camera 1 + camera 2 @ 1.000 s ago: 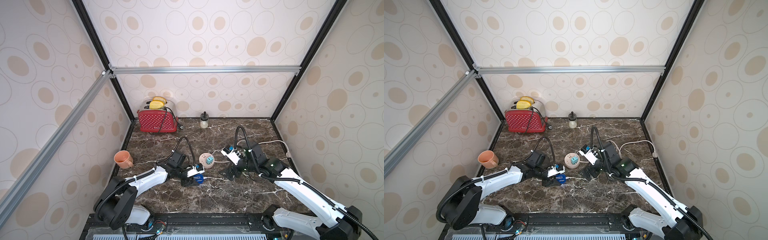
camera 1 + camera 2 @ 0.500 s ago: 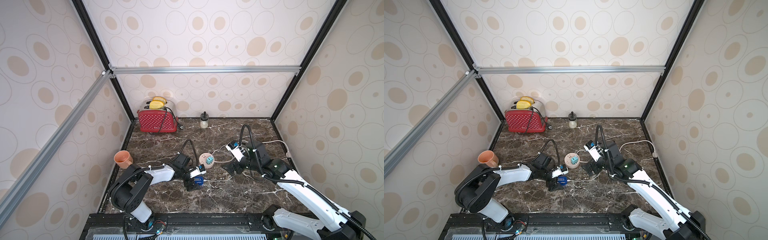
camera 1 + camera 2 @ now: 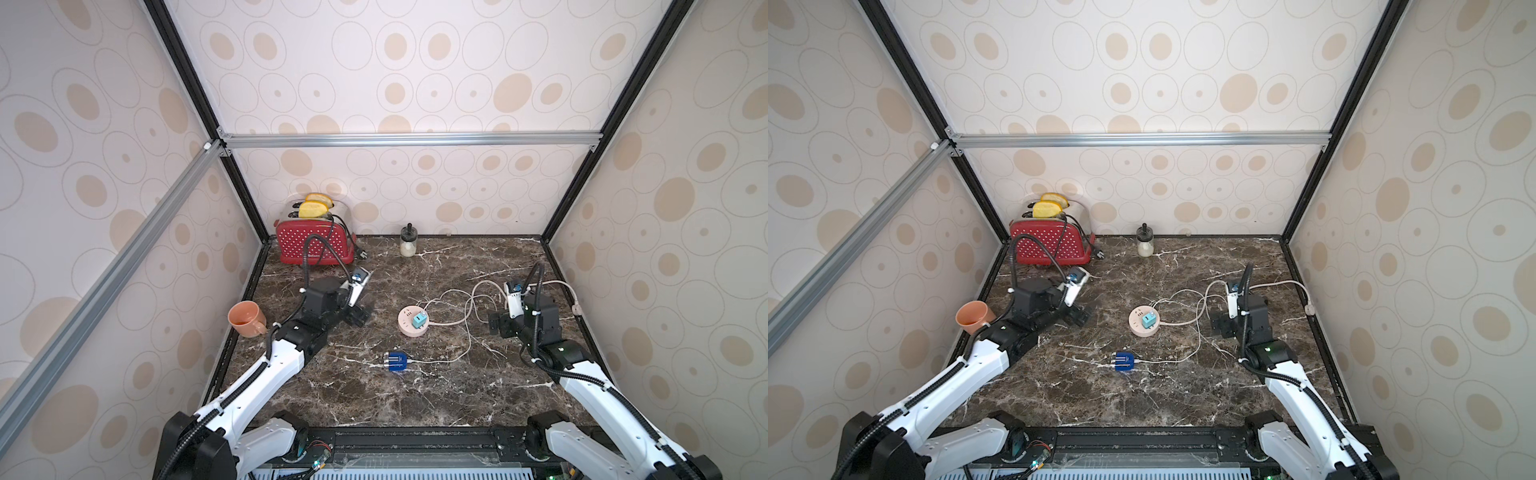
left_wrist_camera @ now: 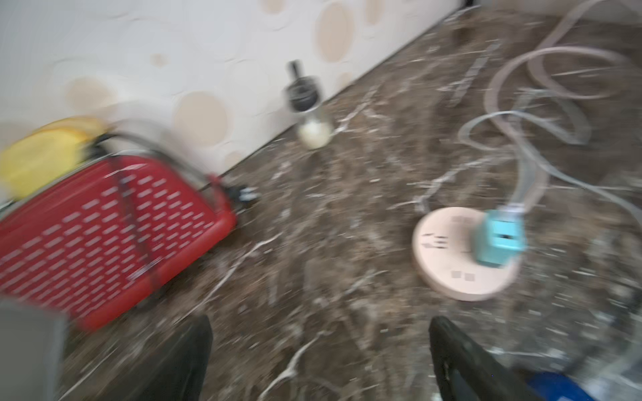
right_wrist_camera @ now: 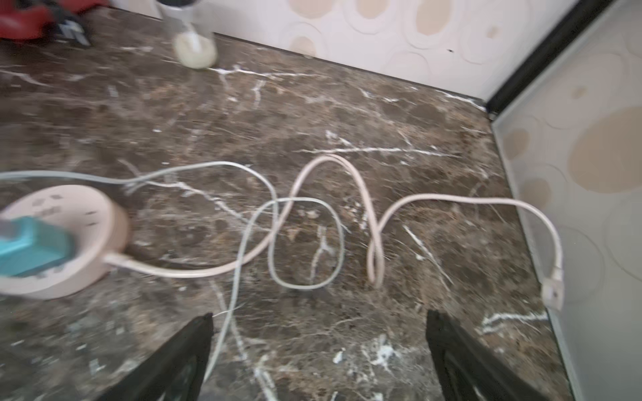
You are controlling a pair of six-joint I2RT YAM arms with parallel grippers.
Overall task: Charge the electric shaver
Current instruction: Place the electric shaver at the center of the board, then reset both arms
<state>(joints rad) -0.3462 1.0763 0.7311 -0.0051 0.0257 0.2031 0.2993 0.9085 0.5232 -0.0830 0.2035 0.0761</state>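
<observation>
The tabletop [image 3: 436,386] looks like polished dark brown marble with white veins, smooth and faintly shiny. The electric shaver [image 3: 396,361] lying on it has a glossy dark blue plastic shell with silvery stripes at one end. The round power strip [image 3: 405,328] is matt pale pink plastic, its cord [image 5: 451,199] smooth and rubbery, and the plug adapter [image 3: 419,320] is smooth teal plastic. The toaster [image 3: 316,247] has glossy red sides under a shiny chrome top, the jar [image 3: 408,243] is clear glass, and the frame rail [image 3: 411,139] is brushed bare metal.

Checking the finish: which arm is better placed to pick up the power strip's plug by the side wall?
Right, probably: the plug lies near the right arm, to the right of its open empty jaws; the left arm sits far off, near the toaster.
</observation>
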